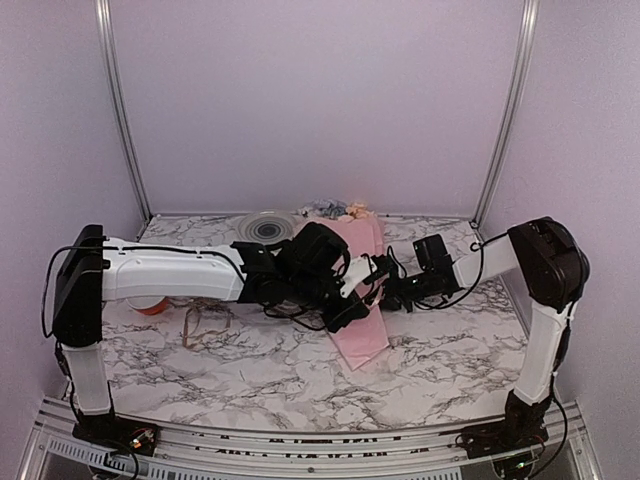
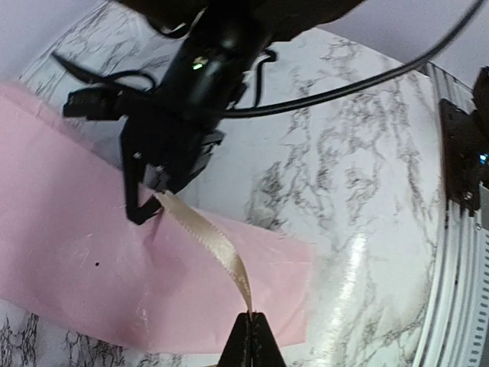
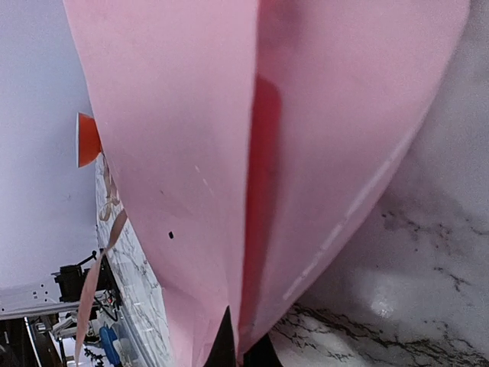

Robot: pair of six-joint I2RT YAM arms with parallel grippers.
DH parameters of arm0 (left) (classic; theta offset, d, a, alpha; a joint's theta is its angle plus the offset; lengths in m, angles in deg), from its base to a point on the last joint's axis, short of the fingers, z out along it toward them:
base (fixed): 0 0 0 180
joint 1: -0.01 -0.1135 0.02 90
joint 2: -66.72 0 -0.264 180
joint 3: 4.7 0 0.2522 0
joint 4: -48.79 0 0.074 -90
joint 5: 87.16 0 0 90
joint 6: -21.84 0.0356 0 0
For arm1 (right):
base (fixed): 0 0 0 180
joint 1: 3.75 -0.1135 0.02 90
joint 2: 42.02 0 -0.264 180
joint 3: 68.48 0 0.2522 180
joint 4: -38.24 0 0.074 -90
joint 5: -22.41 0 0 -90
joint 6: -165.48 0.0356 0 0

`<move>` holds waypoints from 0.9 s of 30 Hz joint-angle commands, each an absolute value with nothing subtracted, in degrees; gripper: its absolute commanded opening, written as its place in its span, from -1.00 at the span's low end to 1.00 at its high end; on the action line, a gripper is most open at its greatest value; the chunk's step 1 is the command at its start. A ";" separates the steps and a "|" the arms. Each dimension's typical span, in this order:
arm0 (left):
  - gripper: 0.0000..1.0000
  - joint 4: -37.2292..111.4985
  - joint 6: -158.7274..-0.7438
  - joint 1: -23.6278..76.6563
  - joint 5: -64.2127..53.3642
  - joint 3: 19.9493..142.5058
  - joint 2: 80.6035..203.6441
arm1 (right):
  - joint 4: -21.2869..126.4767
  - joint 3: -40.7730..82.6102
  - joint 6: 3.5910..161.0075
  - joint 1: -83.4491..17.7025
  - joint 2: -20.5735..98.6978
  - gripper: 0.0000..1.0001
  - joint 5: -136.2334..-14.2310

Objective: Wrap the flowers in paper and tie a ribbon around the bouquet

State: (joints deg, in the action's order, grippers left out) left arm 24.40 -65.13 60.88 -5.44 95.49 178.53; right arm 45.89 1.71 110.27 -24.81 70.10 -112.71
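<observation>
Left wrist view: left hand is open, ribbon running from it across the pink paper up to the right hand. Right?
No. The left hand is shut, pinching the ribbon, as the left wrist view shows. The rest stands: the ribbon runs from it across the pink paper up to the right hand.

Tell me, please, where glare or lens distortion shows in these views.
Top view: soft, even lilac light on the table. Left wrist view: glare streak on the table beside the paper, the ribbon sharp, rail bowed by the lens. Right wrist view: one small glare spot on the table.
</observation>
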 commanded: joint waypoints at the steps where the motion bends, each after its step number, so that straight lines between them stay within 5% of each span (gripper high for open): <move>1: -1.00 17.98 -59.79 64.83 -11.28 98.43 178.82 | 45.29 4.45 112.08 -25.56 66.99 -1.00 -110.67; 27: -0.96 7.39 -44.68 74.46 -15.34 122.08 197.53 | 46.63 8.41 113.44 -29.64 65.17 -1.00 -108.30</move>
State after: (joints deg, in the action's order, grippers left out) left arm 10.91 -48.15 73.49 -13.20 120.39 195.88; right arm 47.38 5.73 113.07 -29.20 67.54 -109.02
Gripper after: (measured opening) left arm 0.017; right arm 0.006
